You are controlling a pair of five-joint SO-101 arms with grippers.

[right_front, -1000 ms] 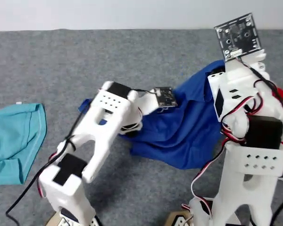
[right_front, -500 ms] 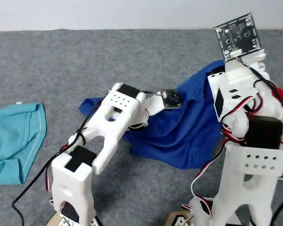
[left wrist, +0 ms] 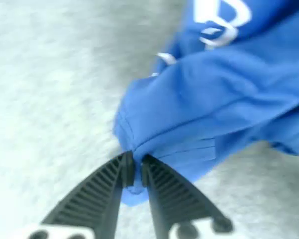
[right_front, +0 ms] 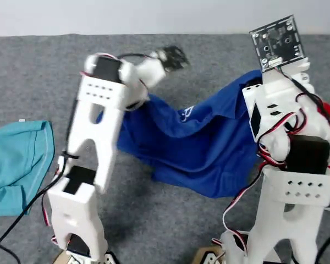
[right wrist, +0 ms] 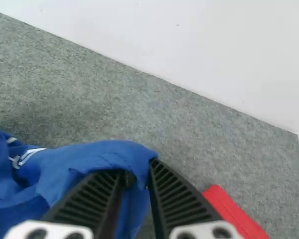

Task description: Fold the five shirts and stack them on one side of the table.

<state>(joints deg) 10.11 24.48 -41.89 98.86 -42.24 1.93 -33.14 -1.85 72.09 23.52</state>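
Blue shirt (right_front: 209, 148) was stretched over the table (right_front: 209, 60) between the left end effector (left wrist: 134, 165) and the right end effector (right wrist: 139, 175), each clenched on its cloth; spreading seemed in hand, laying it flat next.

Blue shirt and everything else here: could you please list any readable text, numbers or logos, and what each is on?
On the blue shirt, a white print: creased and blurred, unreadable.
On the circuit board atop an arm: no legible marking.
No text here can be read.
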